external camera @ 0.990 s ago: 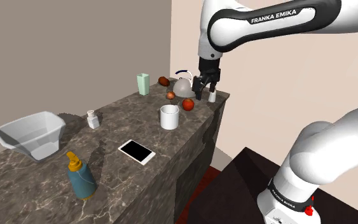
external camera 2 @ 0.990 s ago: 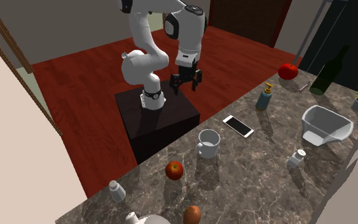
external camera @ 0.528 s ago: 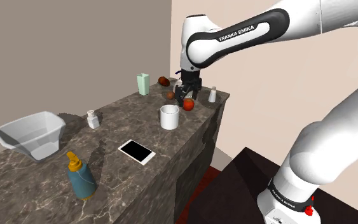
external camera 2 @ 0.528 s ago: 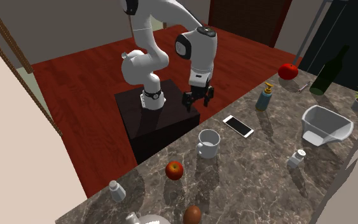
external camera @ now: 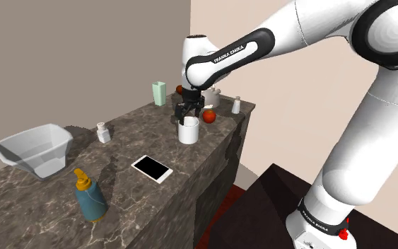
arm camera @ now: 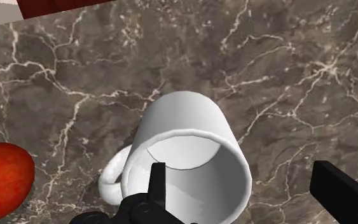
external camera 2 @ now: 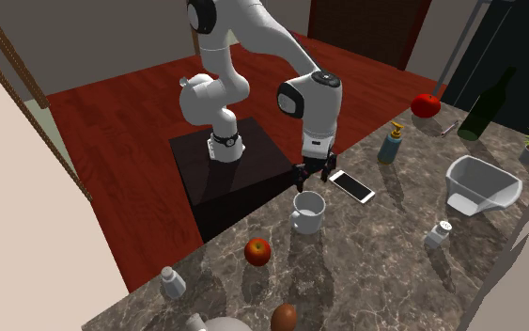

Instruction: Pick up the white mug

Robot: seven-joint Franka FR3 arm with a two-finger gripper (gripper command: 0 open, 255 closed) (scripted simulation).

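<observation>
step: approach, nothing grasped yet | plain white handled mug [external camera: 188, 131] [external camera 2: 306, 212] [arm camera: 193, 127] upright on dark veined marble worktop [external camera: 119, 152] | all-black two-finger gripper [external camera: 189, 113] [external camera 2: 313, 175] [arm camera: 238, 175] just above rim, fingers spread and empty, straddling wall opposite handle | next: probably lower, then clamp that wall

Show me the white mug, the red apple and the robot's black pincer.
White handled mug [arm camera: 184, 114]: wrist view, on its outer wall.
Round red apple [external camera 2: 257, 251]: second exterior view, middle of its skin.
Black two-finger pincer [external camera 2: 311, 179]: second exterior view, midway between its fingertips.
</observation>
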